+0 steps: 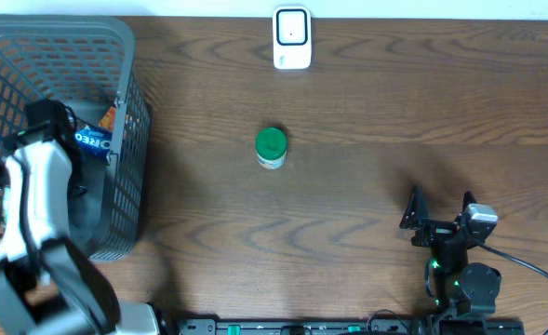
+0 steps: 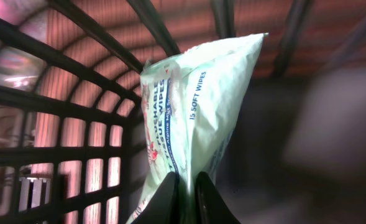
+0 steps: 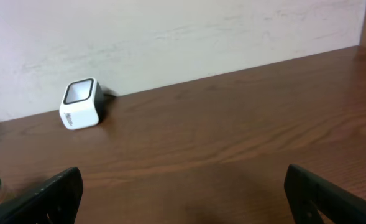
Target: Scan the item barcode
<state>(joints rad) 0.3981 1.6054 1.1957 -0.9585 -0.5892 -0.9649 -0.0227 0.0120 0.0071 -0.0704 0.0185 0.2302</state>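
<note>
Spreading across the view, the brown wooden surface [image 1: 376,177] lies open between the grey plastic mesh basket [image 1: 132,112] at its left edge and the far middle. Inside that basket, the pale green soft pack of wipes [image 2: 198,106] stands long axis upright, with bars close around it, so lift it straight up before you swing right towards the small white box scanner [image 1: 291,38]. Your left claw [image 2: 186,190] is clamped on the pack's lower edge; the right claw [image 1: 439,203] sits spread apart, well away.
</note>
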